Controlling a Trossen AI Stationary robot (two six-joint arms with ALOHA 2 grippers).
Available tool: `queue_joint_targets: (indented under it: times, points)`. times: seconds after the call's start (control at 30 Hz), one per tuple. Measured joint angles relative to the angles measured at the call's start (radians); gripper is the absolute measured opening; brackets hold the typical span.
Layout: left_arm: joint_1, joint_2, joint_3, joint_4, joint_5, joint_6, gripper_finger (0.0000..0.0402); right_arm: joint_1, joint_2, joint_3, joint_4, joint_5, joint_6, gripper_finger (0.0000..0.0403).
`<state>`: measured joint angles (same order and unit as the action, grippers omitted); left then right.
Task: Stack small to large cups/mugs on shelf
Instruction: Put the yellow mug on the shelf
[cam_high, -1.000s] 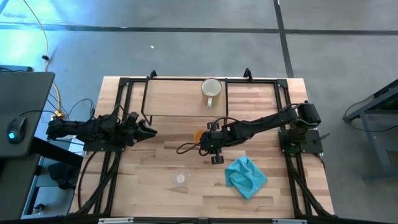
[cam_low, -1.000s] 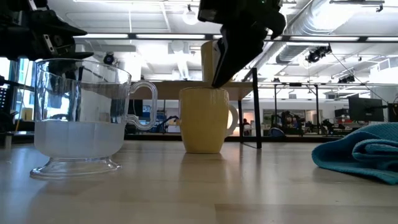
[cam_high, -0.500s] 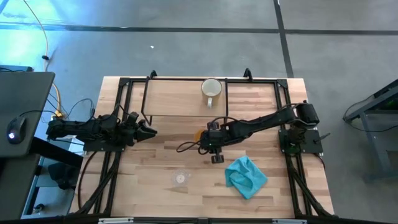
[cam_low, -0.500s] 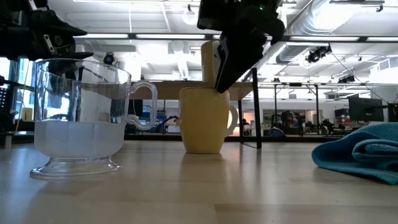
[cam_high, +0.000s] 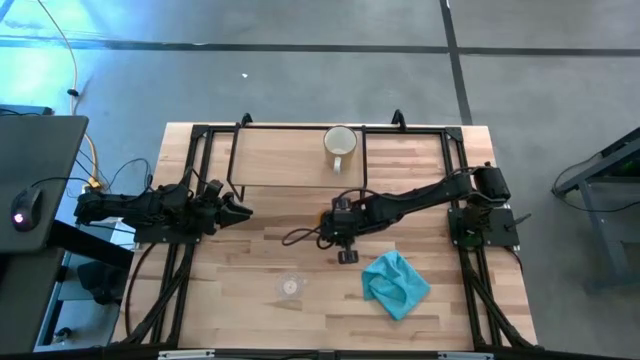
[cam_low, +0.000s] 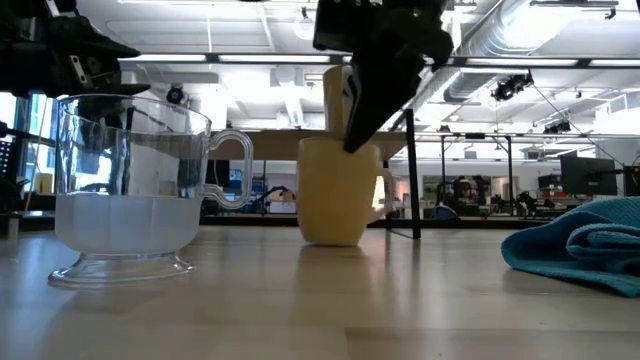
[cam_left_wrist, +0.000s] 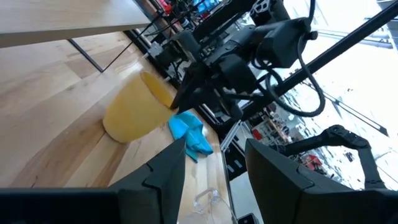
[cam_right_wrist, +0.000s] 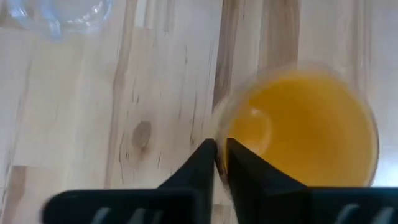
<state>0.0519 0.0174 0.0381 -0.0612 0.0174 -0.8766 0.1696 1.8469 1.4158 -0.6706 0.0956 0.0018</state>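
The orange mug (cam_low: 340, 195) stands on the table in front of the shelf (cam_high: 285, 160), mostly hidden under my right gripper (cam_high: 330, 223) in the high view. That gripper is shut on the mug's rim. The cream-white mug (cam_high: 340, 143) sits upright on the shelf board. The clear glass cup (cam_high: 290, 287) rests on its foot nearer the table's near edge. My left gripper (cam_left_wrist: 214, 177) waits open at the table's left, pointing toward the mug (cam_left_wrist: 134, 112). My right gripper pinches the orange mug's rim (cam_right_wrist: 227, 134), one finger inside the mug and one outside. The fingers (cam_low: 365, 105) come from above, slanting down from the table's right. The mug leans slightly, with its base on the table.
A crumpled teal-blue cloth (cam_high: 395, 283) lies on the table to the right of the glass cup. The shelf's thin black wire legs (cam_low: 412, 180) stand just behind the mug. Free board lies to the left of the cream-white mug on the shelf.
With my right gripper shut on its rim, the orange mug has shifted a little toward the table's right and tipped slightly. Its base has stayed on the table. The gripper's fingers have leaned over with it.
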Motion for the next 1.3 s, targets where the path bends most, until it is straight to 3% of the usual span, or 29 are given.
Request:
queue_joint_targets:
  times: [0.27,0.57,0.87,1.3]
  points:
    - [0.0,0.0,0.0,0.0,-0.002,0.0,0.0154,-0.012,-0.001,0.072,-0.033,-0.003,0.04,0.0003]
    - [0.0,0.0,0.0,0.0,-0.003,0.0,0.0154,-0.016,-0.001,0.102,-0.103,-0.045,0.273,0.0001]
    - [0.0,0.0,0.0,0.0,-0.003,0.008,0.0154,-0.011,0.028,0.101,-0.137,-0.017,0.466,0.0001]
    - [0.0,0.0,0.0,0.0,0.001,0.008,0.0154,-0.013,0.069,0.114,-0.115,0.009,0.538,0.0001]
